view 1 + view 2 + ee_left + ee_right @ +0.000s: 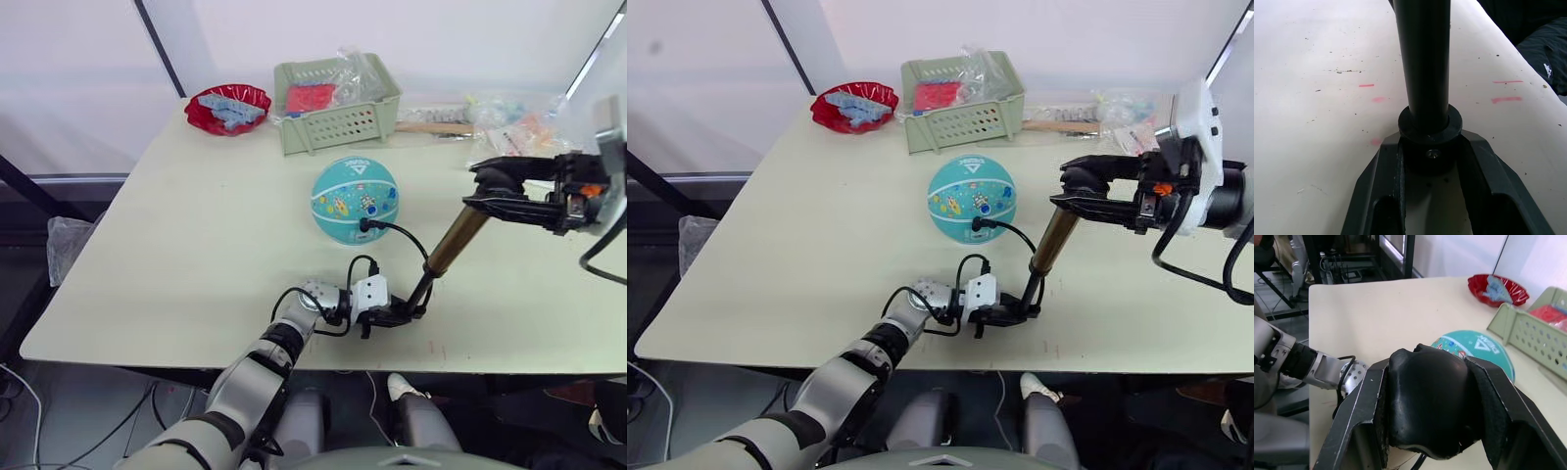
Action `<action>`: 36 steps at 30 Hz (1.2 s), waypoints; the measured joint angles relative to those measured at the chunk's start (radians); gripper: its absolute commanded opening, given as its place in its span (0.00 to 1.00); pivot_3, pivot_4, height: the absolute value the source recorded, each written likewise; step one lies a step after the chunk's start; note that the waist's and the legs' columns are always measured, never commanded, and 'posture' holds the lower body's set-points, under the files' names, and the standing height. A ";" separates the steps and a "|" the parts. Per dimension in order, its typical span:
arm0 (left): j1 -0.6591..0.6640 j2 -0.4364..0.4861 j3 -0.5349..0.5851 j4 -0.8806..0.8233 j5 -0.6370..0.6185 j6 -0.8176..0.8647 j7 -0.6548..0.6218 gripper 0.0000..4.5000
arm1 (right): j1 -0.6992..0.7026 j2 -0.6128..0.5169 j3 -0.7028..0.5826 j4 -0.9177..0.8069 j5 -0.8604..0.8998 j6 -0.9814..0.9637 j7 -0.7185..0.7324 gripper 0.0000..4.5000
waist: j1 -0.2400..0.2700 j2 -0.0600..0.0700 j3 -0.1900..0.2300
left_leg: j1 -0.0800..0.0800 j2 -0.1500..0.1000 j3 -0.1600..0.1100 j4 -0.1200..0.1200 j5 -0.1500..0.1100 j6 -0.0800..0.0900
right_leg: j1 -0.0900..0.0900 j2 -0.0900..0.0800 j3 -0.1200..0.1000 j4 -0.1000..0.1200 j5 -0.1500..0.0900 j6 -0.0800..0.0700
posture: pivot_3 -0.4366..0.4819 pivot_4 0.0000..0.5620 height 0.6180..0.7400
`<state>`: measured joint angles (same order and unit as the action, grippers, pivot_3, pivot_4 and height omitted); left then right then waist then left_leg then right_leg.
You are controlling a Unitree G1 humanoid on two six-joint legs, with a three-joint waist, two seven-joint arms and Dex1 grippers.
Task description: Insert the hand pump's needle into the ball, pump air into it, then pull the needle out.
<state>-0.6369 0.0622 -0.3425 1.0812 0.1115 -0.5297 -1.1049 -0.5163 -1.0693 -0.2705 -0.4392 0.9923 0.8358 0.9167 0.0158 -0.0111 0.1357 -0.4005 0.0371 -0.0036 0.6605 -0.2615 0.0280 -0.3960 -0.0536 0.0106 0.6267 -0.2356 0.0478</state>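
Jaws of the left gripper (404, 315) are clamped on the black base cap of the hand pump (453, 243) at the worktop (176, 245); those of the right gripper (482, 192) are clamped on its black T-handle. Pump leans upward toward the right. Its hose runs to the ball (354, 200) resting mid-worktop, fitting seated against the ball.

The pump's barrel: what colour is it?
Brass-gold on the pump, with black ends; clearest in the left eye view.

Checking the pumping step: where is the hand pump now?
The hand pump stands tilted right of the ball, base in the left claw, handle in the right claw.
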 measured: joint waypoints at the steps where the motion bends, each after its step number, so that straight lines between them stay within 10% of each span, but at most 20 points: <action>1: 0.000 0.000 0.000 0.000 0.000 0.000 0.000 0.23 | -0.002 -0.001 0.000 0.002 0.002 0.004 -0.002 0.43 | 0.000 0.000 0.000 | 0.000 0.000 0.000 0.000 0.000 0.000 | 0.000 0.000 0.000 0.000 0.000 0.000 | 0.48 0.27 0.97; 36: 0.011 0.003 -0.003 0.010 0.009 0.001 0.019 0.23 | 0.407 0.271 0.290 0.024 -0.500 -0.507 -0.014 0.43 | -0.002 -0.012 -0.019 | 0.004 0.000 0.000 0.000 0.000 0.000 | 0.003 0.003 0.000 0.000 0.000 0.000 | 0.48 0.27 0.97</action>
<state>-0.6259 0.0653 -0.3453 1.0910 0.1203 -0.5292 -1.0857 -0.1093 -0.7985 0.0193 -0.4153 0.4921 0.3288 0.9031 0.0140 -0.0228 0.1165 -0.3962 0.0373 -0.0037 0.6606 -0.2615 0.0280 -0.3932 -0.0503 0.0104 0.6266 -0.2358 0.0479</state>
